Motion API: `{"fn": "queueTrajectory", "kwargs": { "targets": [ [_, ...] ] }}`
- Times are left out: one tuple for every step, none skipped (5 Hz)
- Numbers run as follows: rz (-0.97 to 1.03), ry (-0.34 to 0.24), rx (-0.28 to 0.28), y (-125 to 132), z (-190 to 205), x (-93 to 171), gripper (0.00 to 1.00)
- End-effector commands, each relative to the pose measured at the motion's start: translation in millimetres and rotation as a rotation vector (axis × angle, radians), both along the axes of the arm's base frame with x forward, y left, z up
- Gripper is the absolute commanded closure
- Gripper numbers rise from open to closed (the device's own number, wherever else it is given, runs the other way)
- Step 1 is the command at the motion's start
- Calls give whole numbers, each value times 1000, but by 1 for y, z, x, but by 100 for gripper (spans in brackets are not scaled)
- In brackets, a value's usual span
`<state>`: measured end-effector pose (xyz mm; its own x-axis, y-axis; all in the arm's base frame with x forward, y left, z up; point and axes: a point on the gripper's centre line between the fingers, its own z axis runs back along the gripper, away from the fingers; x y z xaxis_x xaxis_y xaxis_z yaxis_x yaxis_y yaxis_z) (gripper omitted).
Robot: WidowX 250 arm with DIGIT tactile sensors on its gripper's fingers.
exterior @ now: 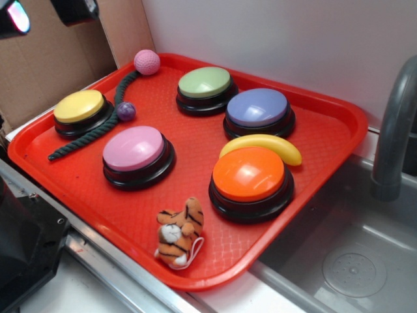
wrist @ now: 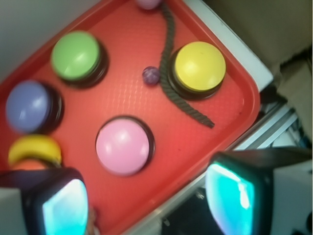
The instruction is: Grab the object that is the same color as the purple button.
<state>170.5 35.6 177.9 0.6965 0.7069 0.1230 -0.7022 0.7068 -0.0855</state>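
Red tray (exterior: 339, 130) carries all items beside a sink. Your tool (wrist: 142, 200) hangs released, pads apart, above the tray's near edge. Beyond it sits the pink button (wrist: 122, 145). Farther on, the purple ball (wrist: 151, 75) lies ahead and slightly right of the tool, touching the dark rope (wrist: 168, 73), just beside the yellow button (wrist: 199, 66). The purple button (wrist: 28, 105) stands far left.

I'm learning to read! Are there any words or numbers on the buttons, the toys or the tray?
None: no words, numbers or signs can be read anywhere. The purple button, the other buttons, the tiny purple ball, the toy tiger and the red tray are all plain.
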Motion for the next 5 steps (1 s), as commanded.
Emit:
{"fn": "queueTrajectory", "kwargs": {
  "targets": [
    [497, 64, 60, 43, -57, 20, 0],
    [741, 65, -70, 56, -88, 18, 0],
    [992, 98, -107, 68, -112, 24, 0],
    [1241, 69, -111, 65, -127, 28, 0],
    [1253, 56, -172, 61, -139, 40, 0]
  ]
}}
